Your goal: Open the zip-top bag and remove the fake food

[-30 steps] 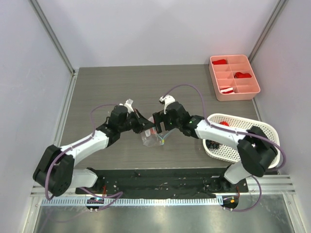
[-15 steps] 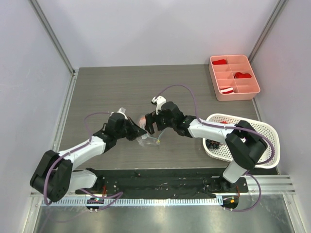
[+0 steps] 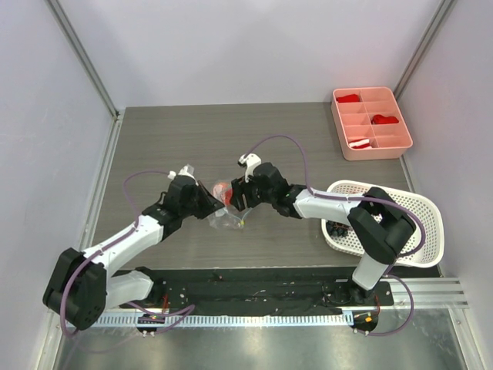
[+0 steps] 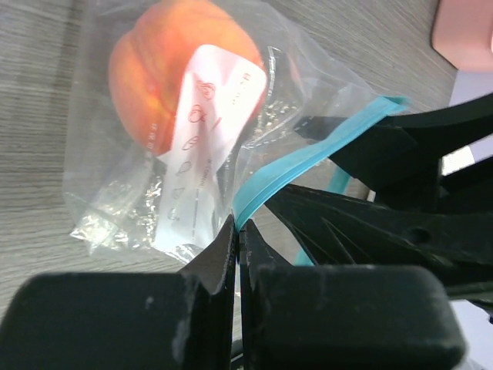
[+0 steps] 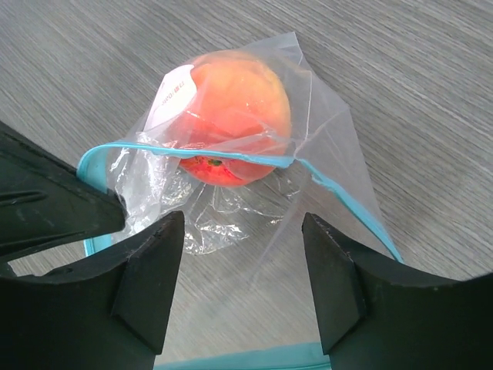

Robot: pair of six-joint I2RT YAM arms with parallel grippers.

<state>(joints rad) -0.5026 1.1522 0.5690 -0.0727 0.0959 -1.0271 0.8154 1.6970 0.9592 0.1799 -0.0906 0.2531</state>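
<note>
The zip-top bag (image 3: pixel 226 220) lies at the table's middle with its teal strip pulled apart into an open mouth. My left gripper (image 3: pixel 212 206) is shut on the teal strip (image 4: pixel 266 185); its jaws (image 4: pixel 237 223) are closed on the edge. A round orange-peach fruit (image 5: pixel 231 116) sits inside the bag (image 5: pixel 323 154) and also shows in the left wrist view (image 4: pixel 181 77) and from above (image 3: pixel 222 190). My right gripper (image 5: pixel 243 285) is open and empty at the bag's mouth, facing the fruit, close to the left gripper (image 5: pixel 46 208).
A white perforated basket (image 3: pixel 420 227) at the right holds black berry-like pieces (image 3: pixel 337 229). A pink divided tray (image 3: pixel 371 146) with red-and-white bits stands at the back right. Grey walls close in both sides.
Both grippers and the bag have shifted left across the table. The fruit now shows between them from above.
</note>
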